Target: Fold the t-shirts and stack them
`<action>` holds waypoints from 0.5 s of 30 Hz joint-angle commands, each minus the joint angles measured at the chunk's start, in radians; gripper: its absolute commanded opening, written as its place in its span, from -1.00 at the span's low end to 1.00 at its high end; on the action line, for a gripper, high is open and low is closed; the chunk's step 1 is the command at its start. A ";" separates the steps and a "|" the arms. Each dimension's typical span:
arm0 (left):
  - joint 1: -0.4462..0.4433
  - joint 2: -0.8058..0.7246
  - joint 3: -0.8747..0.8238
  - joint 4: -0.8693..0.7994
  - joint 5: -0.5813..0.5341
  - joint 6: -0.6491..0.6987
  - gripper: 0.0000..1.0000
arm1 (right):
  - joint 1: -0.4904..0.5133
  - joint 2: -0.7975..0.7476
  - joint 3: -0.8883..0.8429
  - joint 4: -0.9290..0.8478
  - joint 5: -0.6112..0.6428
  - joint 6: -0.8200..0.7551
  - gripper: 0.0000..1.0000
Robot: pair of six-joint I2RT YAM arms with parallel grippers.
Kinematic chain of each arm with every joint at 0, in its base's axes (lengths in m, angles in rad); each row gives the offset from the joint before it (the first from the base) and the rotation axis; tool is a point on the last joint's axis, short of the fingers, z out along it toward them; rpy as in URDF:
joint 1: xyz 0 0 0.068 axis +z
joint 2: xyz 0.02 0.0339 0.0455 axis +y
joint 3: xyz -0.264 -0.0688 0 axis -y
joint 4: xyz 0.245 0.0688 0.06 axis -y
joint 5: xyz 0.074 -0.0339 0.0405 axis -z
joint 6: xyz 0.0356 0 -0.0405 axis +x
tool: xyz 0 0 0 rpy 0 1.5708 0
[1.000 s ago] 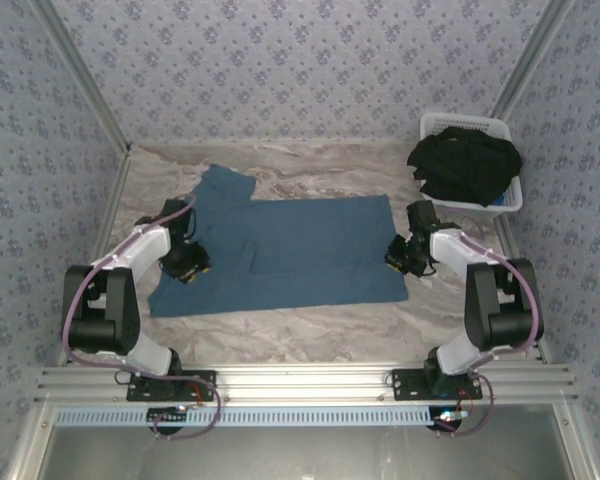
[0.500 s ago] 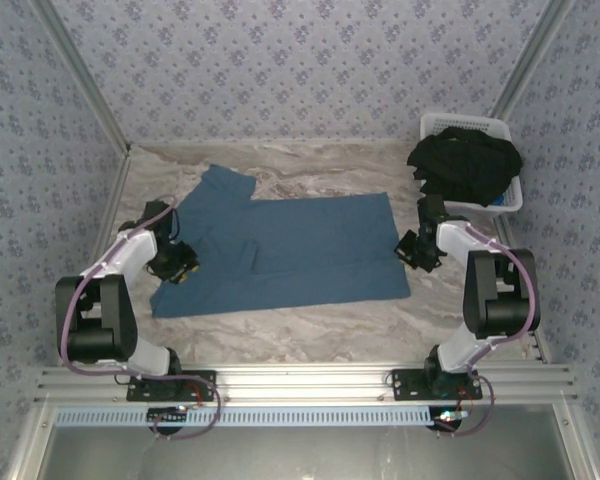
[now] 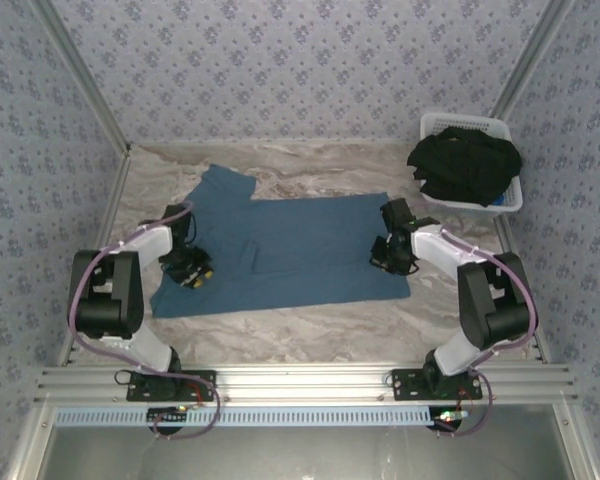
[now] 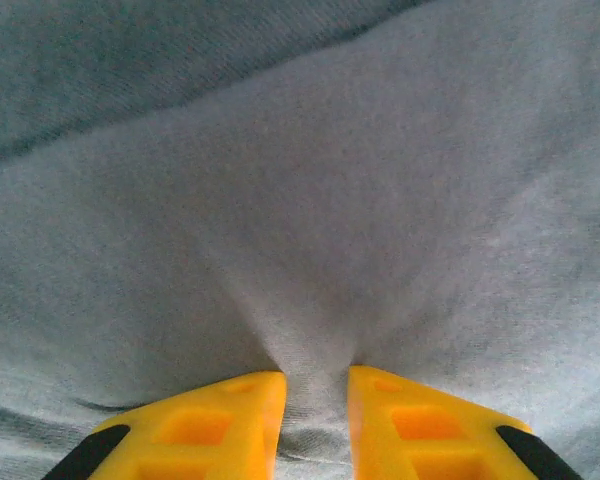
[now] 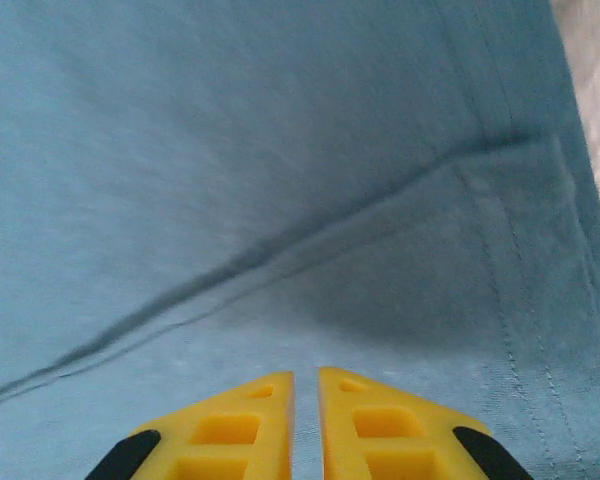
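The teal t-shirt [image 3: 300, 250] lies spread flat across the middle of the table, collar to the left. My left gripper [image 3: 192, 270] sits low on its left lower part. In the left wrist view the left gripper [image 4: 315, 375] is shut on a puckered pinch of the teal cloth [image 4: 310, 200]. My right gripper [image 3: 388, 252] hovers over the shirt's right end. Its yellow fingers [image 5: 240, 420] stand almost together, with a thin slit and nothing between them, above flat teal cloth [image 5: 280, 150] crossed by a crease. Black t-shirts [image 3: 465, 165] are heaped in the basket.
The white slatted basket [image 3: 442, 123] stands at the back right corner, close behind the right arm. Bare marbled tabletop [image 3: 310, 315] runs along the near side of the shirt. Patterned walls close in the left, back and right.
The right gripper has moved left from the shirt's right edge to over the cloth. The left gripper has shifted slightly right, onto the shirt's left part.
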 commanded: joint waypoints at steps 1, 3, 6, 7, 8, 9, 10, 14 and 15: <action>-0.008 0.020 -0.014 -0.030 -0.045 -0.036 -0.47 | -0.007 0.050 -0.021 -0.108 0.009 0.043 -0.65; -0.011 0.009 -0.036 -0.047 -0.070 -0.037 -0.47 | -0.005 0.058 -0.035 -0.148 0.031 0.048 -0.65; -0.012 -0.018 -0.089 -0.060 -0.101 -0.036 -0.47 | 0.001 0.045 -0.062 -0.202 0.042 0.067 -0.63; -0.011 -0.029 -0.106 -0.062 -0.109 -0.036 -0.47 | 0.004 0.036 -0.072 -0.218 0.035 0.068 -0.63; -0.011 -0.039 -0.120 -0.068 -0.116 -0.036 -0.47 | 0.007 0.024 -0.084 -0.232 0.024 0.071 -0.63; -0.013 -0.049 -0.132 -0.072 -0.121 -0.037 -0.47 | 0.012 0.013 -0.094 -0.239 0.013 0.069 -0.63; -0.013 -0.062 -0.146 -0.077 -0.125 -0.039 -0.47 | 0.018 -0.003 -0.109 -0.247 0.005 0.069 -0.63; -0.014 -0.131 -0.192 -0.125 -0.146 -0.053 -0.46 | 0.038 -0.071 -0.163 -0.279 -0.043 0.077 -0.62; -0.012 -0.149 -0.203 -0.133 -0.151 -0.053 -0.46 | 0.041 -0.087 -0.172 -0.286 -0.053 0.082 -0.62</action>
